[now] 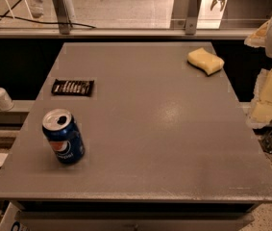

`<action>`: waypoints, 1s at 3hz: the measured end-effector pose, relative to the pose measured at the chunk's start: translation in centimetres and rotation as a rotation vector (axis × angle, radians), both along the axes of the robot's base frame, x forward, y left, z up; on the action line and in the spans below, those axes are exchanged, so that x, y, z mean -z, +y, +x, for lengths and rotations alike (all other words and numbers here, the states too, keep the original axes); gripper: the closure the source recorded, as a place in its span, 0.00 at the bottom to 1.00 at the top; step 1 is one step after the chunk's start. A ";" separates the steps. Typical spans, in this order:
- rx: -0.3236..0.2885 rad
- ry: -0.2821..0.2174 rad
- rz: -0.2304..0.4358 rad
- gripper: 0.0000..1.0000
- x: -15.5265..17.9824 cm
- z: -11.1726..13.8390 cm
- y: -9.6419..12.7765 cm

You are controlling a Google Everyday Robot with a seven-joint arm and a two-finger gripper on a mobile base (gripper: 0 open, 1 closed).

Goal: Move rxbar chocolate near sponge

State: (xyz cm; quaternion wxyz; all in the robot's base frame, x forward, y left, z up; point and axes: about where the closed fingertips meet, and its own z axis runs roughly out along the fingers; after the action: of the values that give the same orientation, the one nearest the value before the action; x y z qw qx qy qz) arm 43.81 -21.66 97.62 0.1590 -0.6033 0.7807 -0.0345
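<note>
The rxbar chocolate (72, 87) is a flat black bar with white lettering, lying on the left side of the grey table (145, 129). The sponge (205, 60) is a pale yellow foam block at the table's far right corner. My gripper (266, 100), cream-coloured, hangs off the table's right edge, beyond the surface and to the right of the sponge, far from the bar. It holds nothing that I can see.
A blue Pepsi can (63, 137) stands upright near the front left, in front of the bar. A white pump bottle (0, 96) sits on a ledge left of the table. A railing and window run along the back.
</note>
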 end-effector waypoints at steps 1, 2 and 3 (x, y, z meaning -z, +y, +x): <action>0.000 0.000 0.000 0.00 0.0 0.0 0.0; 0.026 0.012 0.059 0.00 1.3 0.0 0.4; 0.059 0.034 0.173 0.00 3.6 0.0 1.7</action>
State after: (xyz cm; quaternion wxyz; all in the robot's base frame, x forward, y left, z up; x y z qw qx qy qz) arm 43.85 -20.00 94.04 0.1961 -0.5647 0.8007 0.0389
